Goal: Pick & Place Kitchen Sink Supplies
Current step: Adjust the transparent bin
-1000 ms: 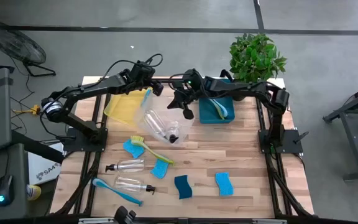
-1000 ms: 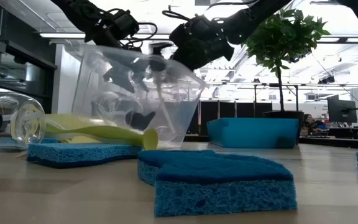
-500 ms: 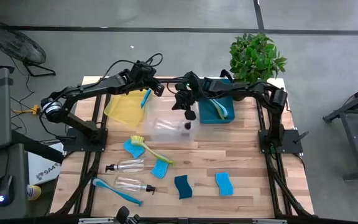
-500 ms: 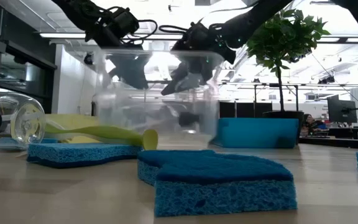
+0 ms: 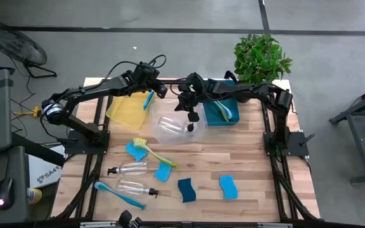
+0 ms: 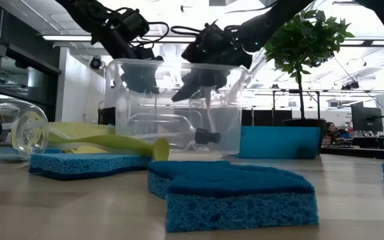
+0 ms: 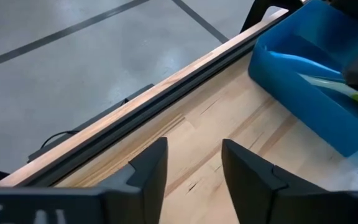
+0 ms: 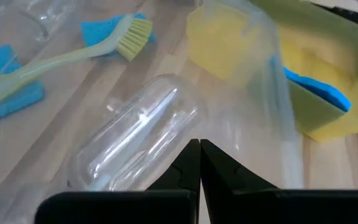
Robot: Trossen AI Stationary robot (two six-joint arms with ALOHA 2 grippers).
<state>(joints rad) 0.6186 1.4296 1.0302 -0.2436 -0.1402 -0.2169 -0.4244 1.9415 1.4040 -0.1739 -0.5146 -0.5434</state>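
A clear plastic bin (image 5: 179, 130) stands upright on the table's middle, with a clear bottle with a black pump top (image 6: 172, 130) lying inside it. My right gripper (image 5: 192, 116) is shut at the bin's far rim; the right wrist view (image 8: 199, 155) looks through the clear wall at the bottle (image 8: 135, 137). My left gripper (image 5: 154, 90) is open and empty above the table's far part, next to the bin's left end (image 6: 139, 73). A yellow-green brush (image 5: 152, 151), several blue sponges (image 5: 186, 189), two bottles (image 5: 128, 168) and a blue brush (image 5: 116, 193) lie on the table nearer the front. My right gripper pinches the clear bin's top rim (image 6: 240, 67) on its far right side, with the fingers coming down from above, one inside the wall and one outside. The bin stands level with its bottom on the table.
A yellow bin (image 5: 127, 113) holding a blue brush (image 5: 148, 100) stands at the far left. A teal bin (image 5: 220, 113) with a brush in it stands at the far right, close to my right gripper. A potted plant (image 5: 262, 57) stands behind it.
The clear bin, tilted on its side a second ago, has swung upright in my right gripper and now stands on its bottom, a little farther toward the table's right edge. The bottle inside has slid down and lies on the bin's floor.
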